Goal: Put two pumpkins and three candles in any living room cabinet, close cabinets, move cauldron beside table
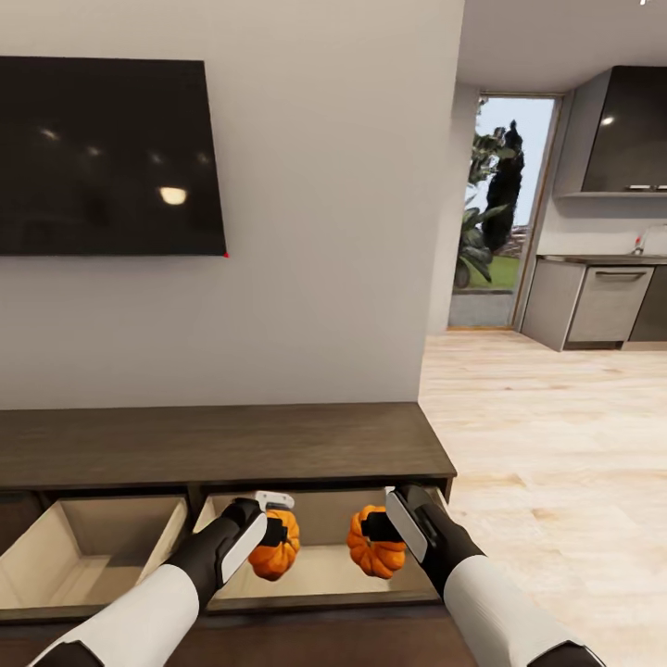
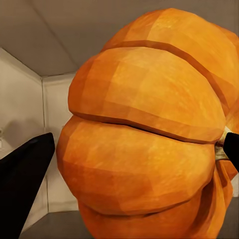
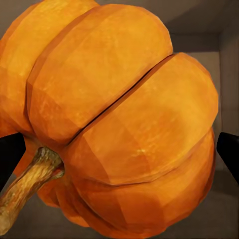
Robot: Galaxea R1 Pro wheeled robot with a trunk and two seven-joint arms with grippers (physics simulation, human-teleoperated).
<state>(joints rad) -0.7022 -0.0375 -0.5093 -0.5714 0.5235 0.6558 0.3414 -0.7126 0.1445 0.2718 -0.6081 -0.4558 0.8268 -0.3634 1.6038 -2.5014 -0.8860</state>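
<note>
Grey wall [image 1: 324, 232] with black television [image 1: 106, 157], pale wood floor [image 1: 556, 435], grey kitchen units [image 1: 602, 301] beyond.

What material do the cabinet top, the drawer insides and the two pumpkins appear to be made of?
Cabinet top: dark brown wood, matte, with faint streaky grain. Drawer insides: pale, plain board, possibly light wood; no grain is clear. Pumpkins: orange ribbed skin, mottled and matte; one shows a rough, woody stem. Real or plastic cannot be told.

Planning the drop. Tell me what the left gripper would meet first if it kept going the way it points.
Holding its pumpkin, the left gripper points into the open drawer; the pale floor comes first, though depth is unclear.
</note>
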